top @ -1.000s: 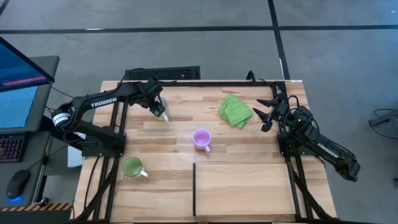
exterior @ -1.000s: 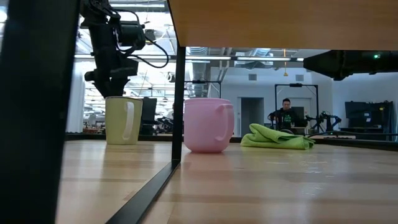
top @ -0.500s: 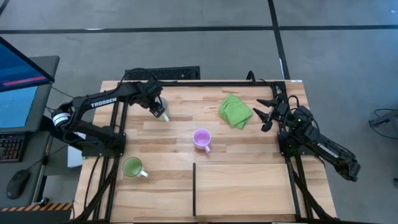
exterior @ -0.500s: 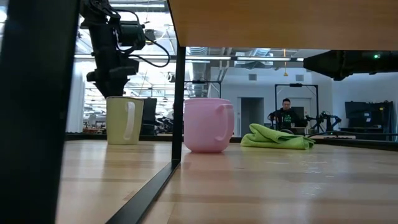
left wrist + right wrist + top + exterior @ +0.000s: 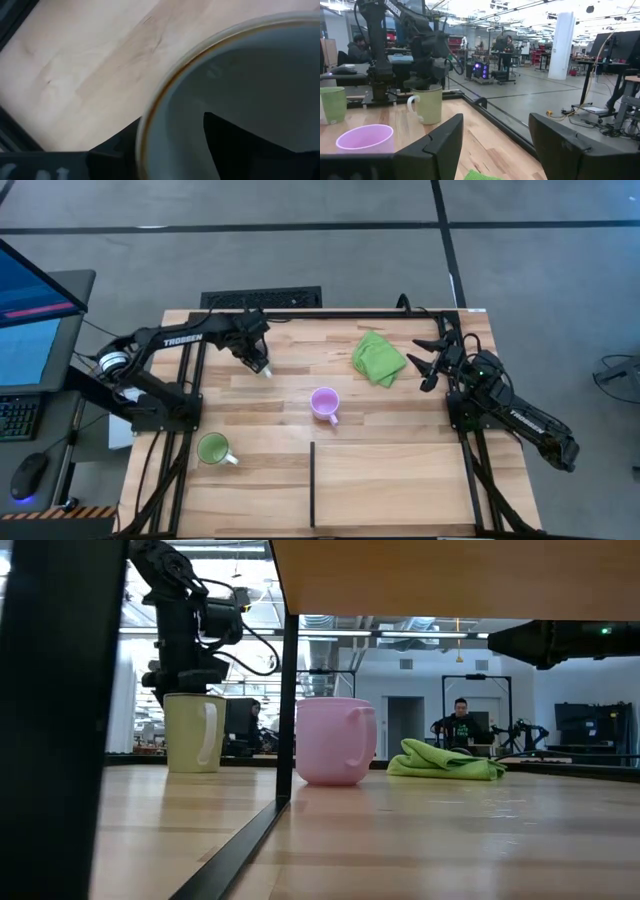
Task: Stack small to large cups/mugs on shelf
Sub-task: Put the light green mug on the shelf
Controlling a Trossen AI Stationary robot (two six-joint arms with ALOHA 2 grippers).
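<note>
The wooden counter (image 5: 400,470) is seen from above, with the shelf (image 5: 390,485) marked off by a thin black strip (image 5: 312,483) at its near edge and a green cloth (image 5: 378,357) lying toward the far right. The left end effector (image 5: 259,362) is open around the rim of the olive mug (image 5: 194,733), one finger inside it, at the far left, while the right end effector (image 5: 432,360) is held wide open beside the cloth. The purple mug (image 5: 324,403) stands mid-counter and the green mug (image 5: 213,448) near the left edge, both off the shelf.
</note>
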